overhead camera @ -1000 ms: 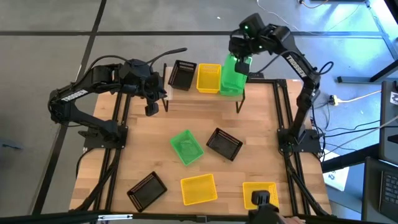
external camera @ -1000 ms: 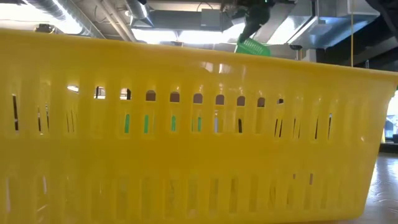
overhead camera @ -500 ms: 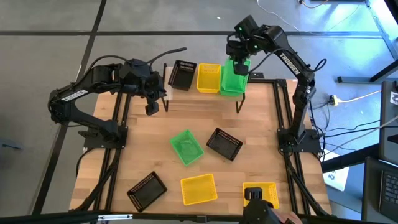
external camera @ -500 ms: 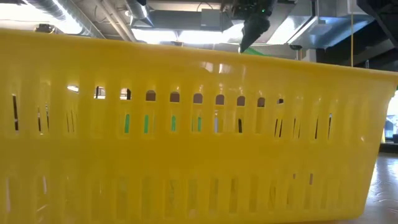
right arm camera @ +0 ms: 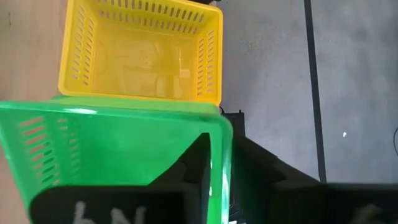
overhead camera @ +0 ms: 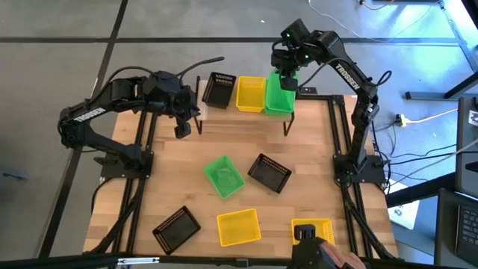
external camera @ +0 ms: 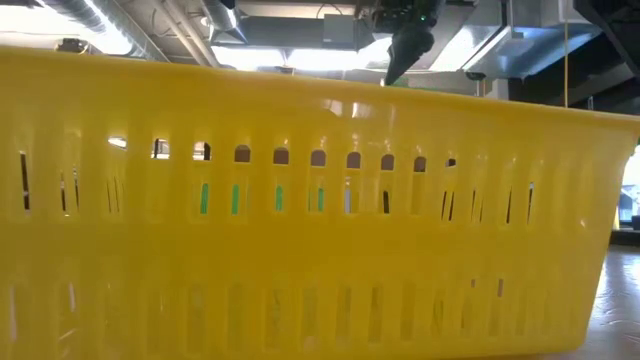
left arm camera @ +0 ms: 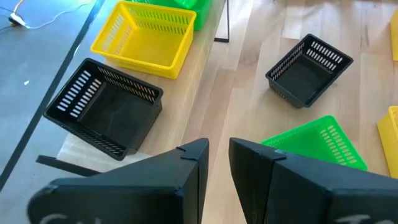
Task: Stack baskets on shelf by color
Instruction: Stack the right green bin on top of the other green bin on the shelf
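1. Shelf (overhead camera: 224, 113): a low rack with a light plank top on thin black legs, standing at the far edge of the wooden table (overhead camera: 306, 142). Every place below is given relative to this shelf.
2. Green basket on the shelf (overhead camera: 279, 93): sits at the shelf's right end, touching the yellow basket on the shelf (overhead camera: 251, 94) at the middle; a black basket on the shelf (overhead camera: 219, 90) stands at the left end.
3. Right gripper (overhead camera: 288, 77): directly over the far rim of the green basket at the shelf's right end. In the right wrist view, one finger lies inside the green wall and one outside it, straddling the rim (right arm camera: 219, 163); whether they pinch it or have let go cannot be told.
4. Left gripper (overhead camera: 181, 128): waiting just off the shelf's left end, above the table, holding nothing, its fingers (left arm camera: 193, 168) a narrow gap apart.
5. Loose green basket (overhead camera: 225, 176) and loose black basket (overhead camera: 269, 172): on the table in front of the shelf, near each other.
6. Near-edge row, well away from the shelf: a second black basket (overhead camera: 176, 228), a yellow basket (overhead camera: 238, 226), and another yellow basket (overhead camera: 321, 227) whose wall fills the low view.
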